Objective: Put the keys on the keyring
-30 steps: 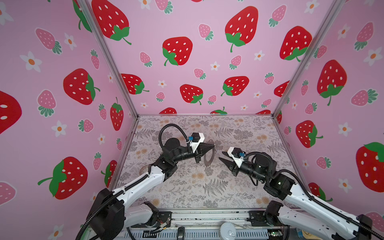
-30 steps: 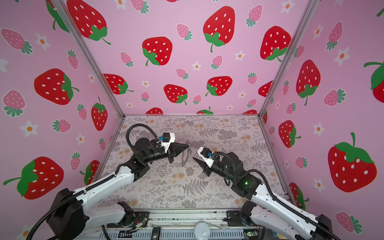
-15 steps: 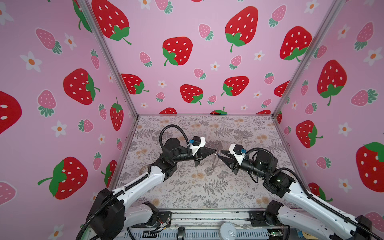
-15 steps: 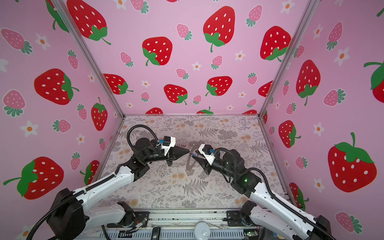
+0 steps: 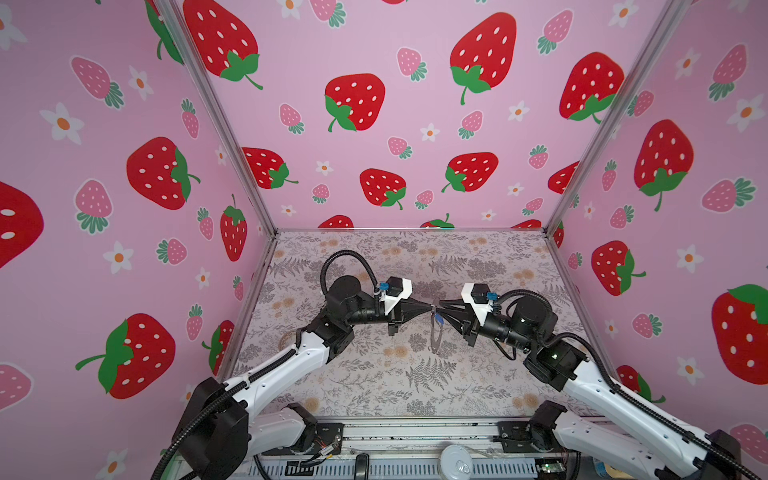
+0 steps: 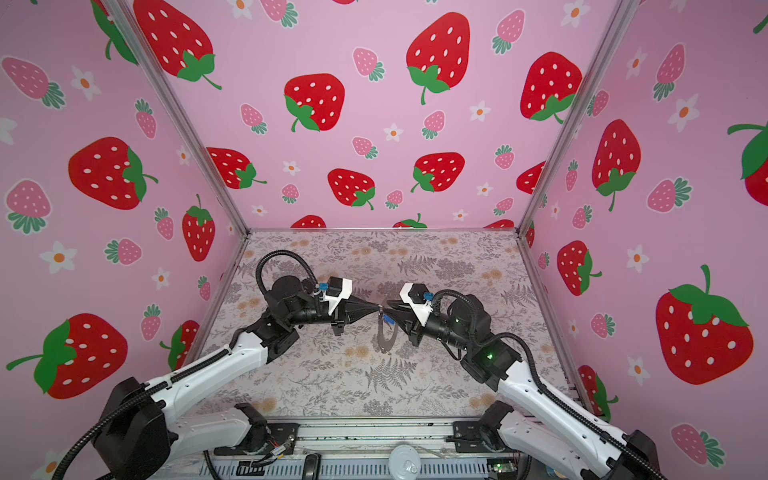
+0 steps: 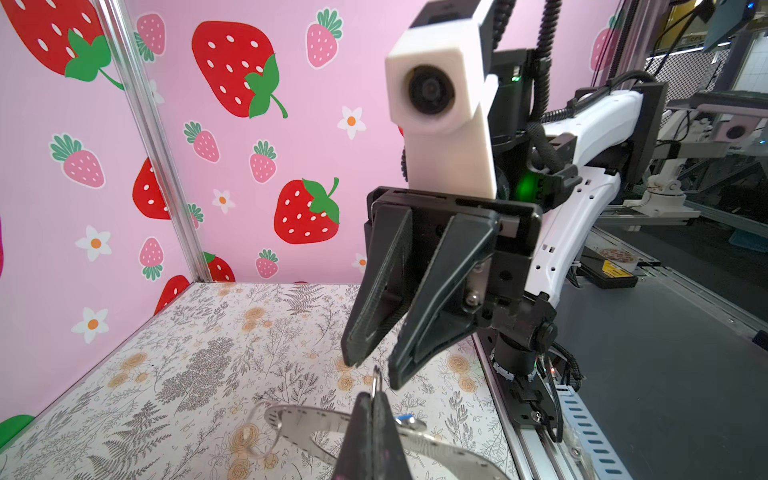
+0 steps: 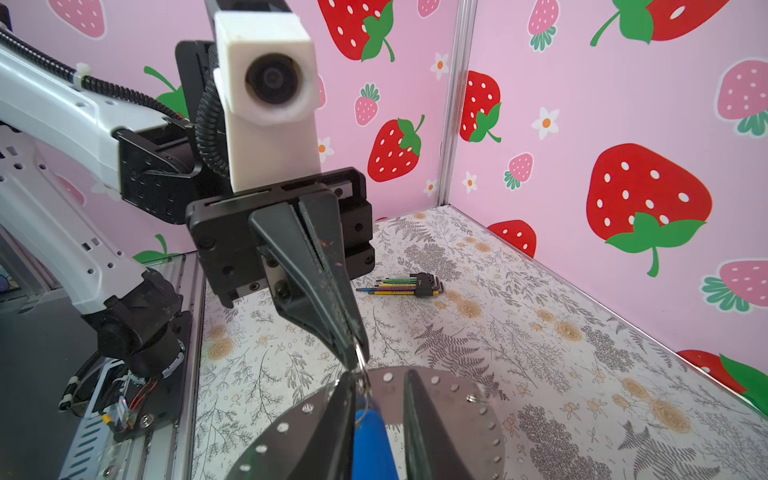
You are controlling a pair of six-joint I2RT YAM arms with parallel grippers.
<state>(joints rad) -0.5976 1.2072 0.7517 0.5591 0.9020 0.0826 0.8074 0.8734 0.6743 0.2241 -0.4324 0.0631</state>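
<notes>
The keyring [image 7: 303, 419] hangs under left pincer [image 8: 353, 357], key [image 8: 372, 440] below right pincer [image 7: 374, 371]

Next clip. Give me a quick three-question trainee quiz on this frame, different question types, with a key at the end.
1. True or false: the left tool is shut on the keyring's small wire loop.
2. Where are the coloured hex keys? A) lying on the table; B) hanging on the keyring; C) in a box.
3. Fill in: the key's plastic head is ____.
Key: 1 true; 2 A; 3 blue.
</notes>
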